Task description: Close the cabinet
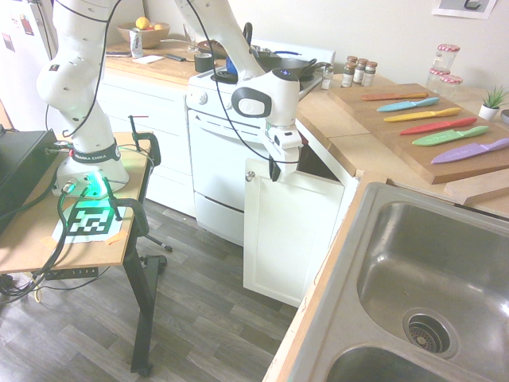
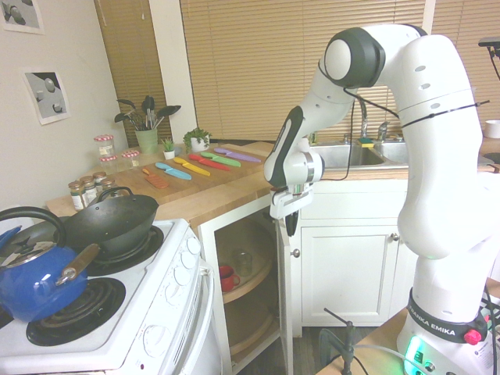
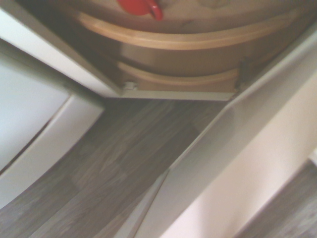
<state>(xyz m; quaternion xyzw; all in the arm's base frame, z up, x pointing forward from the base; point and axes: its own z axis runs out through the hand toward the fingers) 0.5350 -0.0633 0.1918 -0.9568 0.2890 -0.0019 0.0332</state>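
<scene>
One white base cabinet (image 2: 244, 273) sits in the lower middle of the second exterior view, its one white recessed-panel door (image 1: 291, 231) standing open, with one small round silver knob (image 1: 250, 176) near the top corner. Two curved wooden shelves (image 3: 173, 40) show inside; one red cup (image 2: 227, 278) and one clear glass (image 2: 243, 261) are on the upper one. The one white two-finger gripper (image 2: 291, 233) has its jaws shut, with nothing seen between them, down beside the door's top edge at the centre of the first exterior view; whether it touches the door I cannot tell. Six coloured knives (image 1: 429, 127) lie on one brown wooden board (image 1: 469, 151) at upper right there.

The door's knob-side edge points away from the cabinet, toward the middle of the floor. One white stove (image 1: 227, 159) stands left of the door, and one steel sink (image 1: 374, 231) fills the lower right. Grey plank floor (image 1: 207, 302) runs between the door and the wooden table (image 1: 79, 247) at left, and another strip separates door and stove in the wrist view
</scene>
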